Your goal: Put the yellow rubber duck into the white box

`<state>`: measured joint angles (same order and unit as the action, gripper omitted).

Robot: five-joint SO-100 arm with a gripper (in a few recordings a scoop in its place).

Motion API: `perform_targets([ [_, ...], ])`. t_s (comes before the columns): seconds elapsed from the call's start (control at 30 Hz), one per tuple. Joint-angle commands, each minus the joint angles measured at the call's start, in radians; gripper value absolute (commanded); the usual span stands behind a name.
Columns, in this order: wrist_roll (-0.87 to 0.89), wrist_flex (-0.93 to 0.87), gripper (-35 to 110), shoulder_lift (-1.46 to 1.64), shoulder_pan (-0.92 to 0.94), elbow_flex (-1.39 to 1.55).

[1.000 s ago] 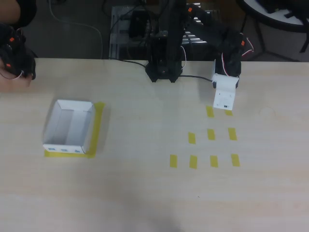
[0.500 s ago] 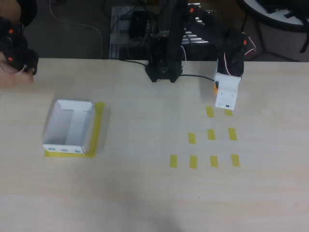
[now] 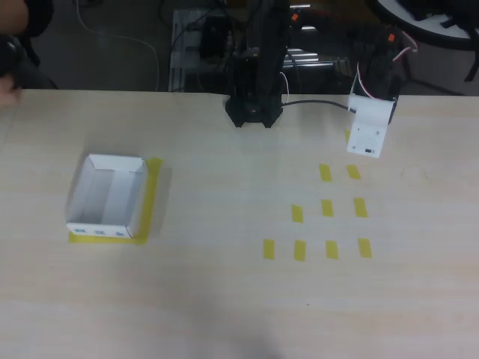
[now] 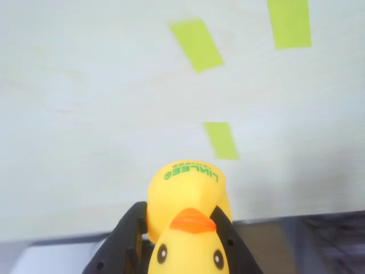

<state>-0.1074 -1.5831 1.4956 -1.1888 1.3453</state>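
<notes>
- Since the earlier overhead frames, the arm has swung its white wrist block rightward and toward the table's far edge, away from the yellow tape strips [image 3: 327, 207] it sat over before.
- In the wrist view the gripper [image 4: 181, 228] is clamped on the yellow rubber duck [image 4: 188, 214]: black fingers [image 4: 132, 231] press each side of its body, and the duck is lifted clear of the table [image 3: 224, 299], face toward the camera.
- Tape strips [image 4: 195, 44] lie on the tabletop beyond the held duck.
- The step in hand looks like the carry, with the grasp made and the lift done.
- The white box [image 3: 108, 196] stands well away to the gripper's left in the overhead view, open side up on its yellow tape border [image 3: 152, 196].
- Next, the arm likely has to sweep left across the table, stay above the box's walls, then part its fingers over the inside.
- Nothing stands on the table between gripper and box; only flat tape lies nearby.
</notes>
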Motion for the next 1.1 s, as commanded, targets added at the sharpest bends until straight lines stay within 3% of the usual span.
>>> perform_targets([
  [0.0,0.009,-0.058,0,0.218,0.114,-0.218],
  [0.6,-0.118,-0.126,0,0.388,0.89,-0.454],
  [1.07,-0.072,-0.008,0,0.282,1.459,-0.578],
])
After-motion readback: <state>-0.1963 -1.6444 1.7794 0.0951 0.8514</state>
